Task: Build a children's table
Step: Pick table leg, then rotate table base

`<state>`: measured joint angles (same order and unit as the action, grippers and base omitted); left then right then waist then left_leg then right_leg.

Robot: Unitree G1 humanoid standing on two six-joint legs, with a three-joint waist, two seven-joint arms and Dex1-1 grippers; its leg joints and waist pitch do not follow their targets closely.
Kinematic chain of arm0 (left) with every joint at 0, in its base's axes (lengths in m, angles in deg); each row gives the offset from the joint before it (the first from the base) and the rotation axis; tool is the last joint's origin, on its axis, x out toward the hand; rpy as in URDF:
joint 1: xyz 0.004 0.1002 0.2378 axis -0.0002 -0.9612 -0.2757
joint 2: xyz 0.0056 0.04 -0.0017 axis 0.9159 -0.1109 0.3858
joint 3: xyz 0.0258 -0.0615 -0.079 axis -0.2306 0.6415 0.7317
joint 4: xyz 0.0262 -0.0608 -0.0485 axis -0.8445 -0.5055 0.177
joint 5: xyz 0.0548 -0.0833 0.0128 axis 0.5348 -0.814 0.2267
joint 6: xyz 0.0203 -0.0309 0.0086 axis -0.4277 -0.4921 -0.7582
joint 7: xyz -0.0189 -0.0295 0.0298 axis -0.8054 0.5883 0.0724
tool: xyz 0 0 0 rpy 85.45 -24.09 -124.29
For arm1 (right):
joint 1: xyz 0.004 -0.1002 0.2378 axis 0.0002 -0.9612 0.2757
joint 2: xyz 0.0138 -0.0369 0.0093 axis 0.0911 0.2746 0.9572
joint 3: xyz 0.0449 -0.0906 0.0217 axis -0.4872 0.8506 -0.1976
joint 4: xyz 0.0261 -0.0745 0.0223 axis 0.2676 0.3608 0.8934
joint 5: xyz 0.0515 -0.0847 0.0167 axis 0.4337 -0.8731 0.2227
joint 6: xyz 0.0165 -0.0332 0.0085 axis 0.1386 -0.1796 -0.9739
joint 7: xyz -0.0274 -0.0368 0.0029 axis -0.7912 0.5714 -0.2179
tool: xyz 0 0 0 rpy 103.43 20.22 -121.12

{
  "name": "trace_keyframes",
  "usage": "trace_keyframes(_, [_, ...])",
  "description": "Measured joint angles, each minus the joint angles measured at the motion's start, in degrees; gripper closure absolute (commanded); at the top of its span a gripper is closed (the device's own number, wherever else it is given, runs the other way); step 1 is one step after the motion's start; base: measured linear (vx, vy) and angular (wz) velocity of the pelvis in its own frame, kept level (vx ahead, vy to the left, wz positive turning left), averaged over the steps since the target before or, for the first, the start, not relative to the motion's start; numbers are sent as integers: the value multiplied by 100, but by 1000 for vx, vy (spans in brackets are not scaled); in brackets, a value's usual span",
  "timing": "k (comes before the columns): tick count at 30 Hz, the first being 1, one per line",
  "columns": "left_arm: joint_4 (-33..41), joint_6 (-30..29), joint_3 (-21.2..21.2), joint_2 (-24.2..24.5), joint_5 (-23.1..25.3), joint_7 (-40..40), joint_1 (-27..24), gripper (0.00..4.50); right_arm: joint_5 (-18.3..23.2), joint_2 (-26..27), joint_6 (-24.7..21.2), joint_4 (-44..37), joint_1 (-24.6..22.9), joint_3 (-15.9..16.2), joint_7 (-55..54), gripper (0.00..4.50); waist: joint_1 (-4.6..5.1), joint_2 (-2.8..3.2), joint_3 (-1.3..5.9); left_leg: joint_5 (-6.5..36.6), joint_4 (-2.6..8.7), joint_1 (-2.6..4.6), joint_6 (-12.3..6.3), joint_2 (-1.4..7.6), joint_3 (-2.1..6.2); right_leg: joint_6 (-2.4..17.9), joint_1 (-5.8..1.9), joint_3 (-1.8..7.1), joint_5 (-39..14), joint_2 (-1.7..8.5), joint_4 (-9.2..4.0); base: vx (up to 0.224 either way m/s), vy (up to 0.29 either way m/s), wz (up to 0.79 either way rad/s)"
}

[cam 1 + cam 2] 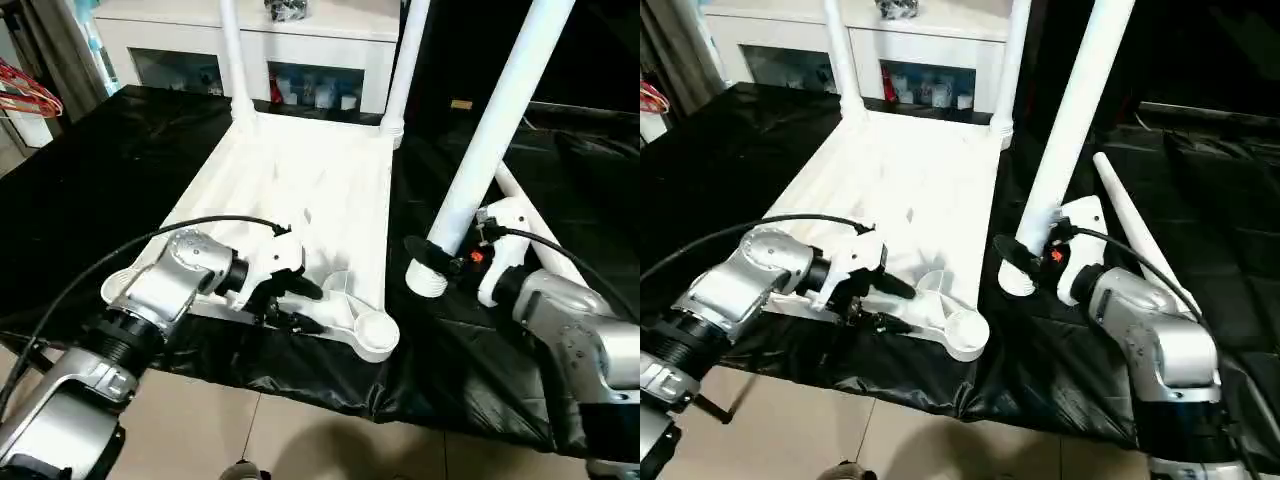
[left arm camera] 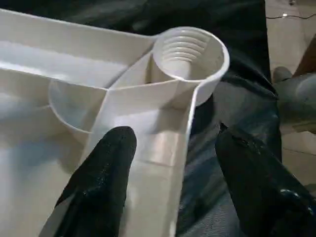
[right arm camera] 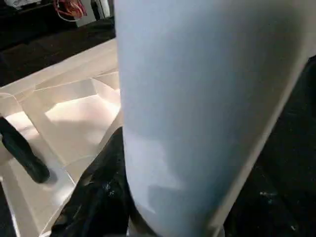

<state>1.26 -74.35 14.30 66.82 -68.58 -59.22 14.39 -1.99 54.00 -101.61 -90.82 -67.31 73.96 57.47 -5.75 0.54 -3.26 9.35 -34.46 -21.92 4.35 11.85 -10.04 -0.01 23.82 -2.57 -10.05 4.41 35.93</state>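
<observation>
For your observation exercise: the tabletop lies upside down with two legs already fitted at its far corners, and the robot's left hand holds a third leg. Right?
Not quite. The right hand holds the third leg, as the left eye view shows. The left hand is at the tabletop rim. The rest stands.

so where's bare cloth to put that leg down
Free: the black cloth left of the upturned tabletop, and the front strip beyond the spare leg. Crowded: the near corner socket, with the left gripper on the rim and the right gripper holding a leg.
</observation>
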Motion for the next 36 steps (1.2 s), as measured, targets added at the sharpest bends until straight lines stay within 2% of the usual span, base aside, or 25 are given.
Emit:
trace_keyframes(1, [0,15,-1,-7,39,21,-16,176,1,1,-9,-5,-9,0,-1,259,3,0,0,0,0,0,0,0,0,0,0,1,0,0,0,0,0,0])
trace_keyframes(6, [-237,234,-52,-133,449,512,-51,189,9,11,-127,-143,-151,18,-15,259,10,3,0,0,0,-3,0,-1,0,-1,0,1,-1,0,-3,0,0,0])
trace_keyframes(8, [-242,196,-57,-178,459,629,-135,224,21,8,-133,-172,-152,18,-22,259,12,3,0,0,-1,-2,0,0,0,-1,0,1,-1,0,-3,0,0,0])
trace_keyframes(11, [-184,23,-53,-220,433,669,-190,234,47,4,-138,-181,-157,17,-27,259,17,5,-1,0,0,-2,0,0,0,0,0,0,0,0,-2,0,0,0])
trace_keyframes(14, [194,-309,130,-263,312,843,-429,271,47,3,-139,-230,-220,18,-40,259,16,18,2,0,-1,-1,0,0,0,1,-2,0,1,0,-2,0,0,0])
trace_keyframes(19, [596,-664,283,-303,228,1071,-676,305,47,9,-187,-244,-248,18,-82,259,41,19,2,0,0,-1,0,0,2,4,-1,-2,3,0,-1,0,0,0])
trace_keyframes(22, [852,-881,285,-286,245,1206,-763,331,46,18,-188,-244,-255,32,-108,259,52,19,2,0,0,0,0,0,3,-2,-1,-2,1,0,-1,0,0,0])
trace_keyframes(25, [1101,-913,228,-191,458,1284,-852,355,45,20,-188,-244,-255,55,-125,259,65,19,2,0,0,0,0,0,4,-21,-2,-3,-10,0,-1,0,0,0])
trace_keyframes(32, [1369,-1079,82,-176,618,1363,-860,396,44,23,-188,-244,-255,84,-126,259,127,24,5,0,0,4,0,-1,4,-22,4,1,-10,-3,-1,0,0,0])
trace_keyframes(36, [1548,-1540,70,-349,672,1631,-853,419,41,66,-187,-244,-254,119,-136,259,174,32,10,1,1,3,0,-2,4,-1,5,4,2,-5,-5,0,0,0])
